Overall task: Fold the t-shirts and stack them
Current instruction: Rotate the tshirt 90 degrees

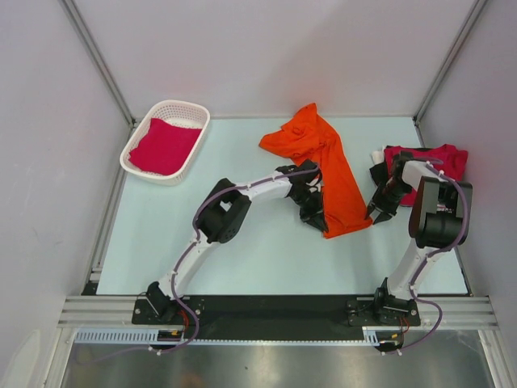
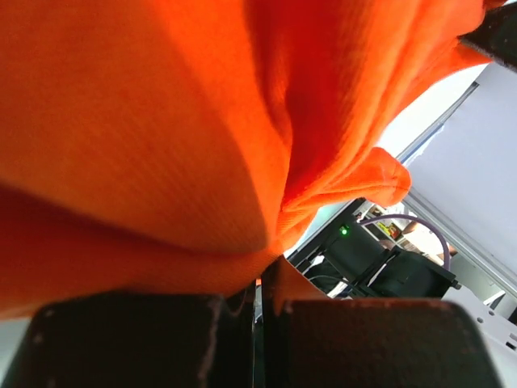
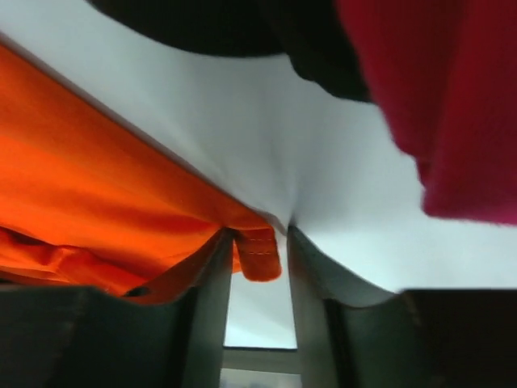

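Bare table (image 1: 161, 242) lies open along the front and left. A white basket (image 1: 187, 121) blocks the back-left corner. The orange shirt (image 1: 335, 174) sprawls across the middle. The strip between it and the red shirts (image 1: 451, 158) is narrow, seemingly filled by the right gripper (image 1: 380, 210).

The orange shirt (image 2: 161, 121) is matt knitted cloth. I see a fine rib close up and a stitched hem. The red shirt (image 1: 164, 145) and the second red shirt (image 1: 440, 160) look like the same soft, dull cloth. The basket (image 1: 190, 120) is white plastic lattice with a slight shine. The counter (image 1: 266, 250) is smooth, pale and matt. My left hand (image 2: 258, 295) and right hand (image 3: 258, 242) look like matt black plastic. The rail (image 1: 101, 309) is grooved bare metal, and the sheet (image 1: 266, 364) below is brushed metal with a dull sheen.
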